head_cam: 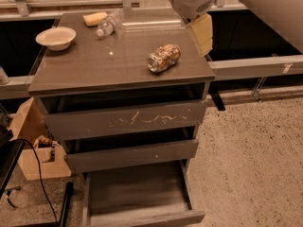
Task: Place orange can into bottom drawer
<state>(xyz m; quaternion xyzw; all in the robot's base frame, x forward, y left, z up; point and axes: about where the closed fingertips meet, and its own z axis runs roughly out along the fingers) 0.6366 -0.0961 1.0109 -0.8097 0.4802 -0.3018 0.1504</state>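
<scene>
Your cabinet [94, 65] fills the view, with the bottom drawer [137, 193] standing pulled out. Your gripper [202, 32] hangs over the top's right rear edge; apart or together, I can't tell. The orange can [164, 57] lies on its side on the top, just left of it.

Far left of the cabinet top [94, 65]: a white bowl [56, 37], upright. At the back edge, a yellow block [94, 19], and just beside it a clear water bottle [108, 25], down on its side. Lower down, the scratched upper drawer [128, 122], out a crack, pale scrawls across the front. Middle drawer [132, 155] out a touch too. Low at left, a cardboard box [28, 141] on the speckled floor [255, 160], with a black cable [40, 174] trailing past it.
</scene>
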